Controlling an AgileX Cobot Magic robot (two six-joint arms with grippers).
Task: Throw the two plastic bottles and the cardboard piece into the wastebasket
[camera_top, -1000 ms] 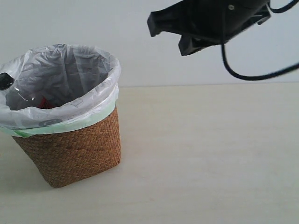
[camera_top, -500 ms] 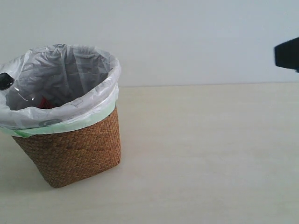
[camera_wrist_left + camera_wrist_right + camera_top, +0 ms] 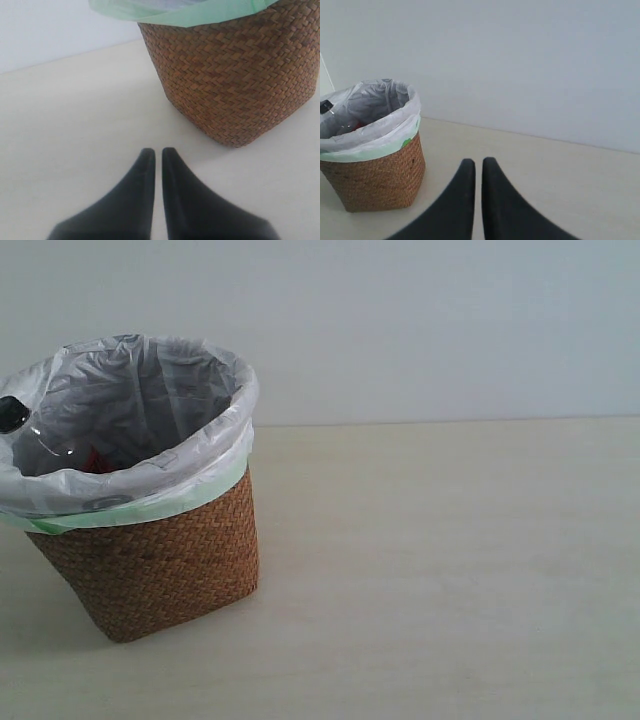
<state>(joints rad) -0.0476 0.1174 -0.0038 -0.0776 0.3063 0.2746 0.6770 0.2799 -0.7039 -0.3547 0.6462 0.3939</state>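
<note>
The wicker wastebasket (image 3: 150, 560) stands at the left of the exterior view, lined with a white bag (image 3: 140, 390) that has a pale green edge. Inside it lies the longer bottle, its black cap (image 3: 12, 413) at the rim and a bit of red label (image 3: 97, 460) showing. The green-capped bottle and the cardboard piece are hidden. My left gripper (image 3: 156, 150) is shut and empty, low over the table beside the wastebasket (image 3: 235, 80). My right gripper (image 3: 476, 161) is shut and empty, well away from the wastebasket (image 3: 375, 175). Neither gripper shows in the exterior view.
A pale beige table (image 3: 450, 570) stretches to the right of the basket. A plain light wall (image 3: 400, 320) stands behind it.
The right arm, which hung at the upper right of the exterior view, has drawn off to the right and left that view. The basket and its contents have not moved.
</note>
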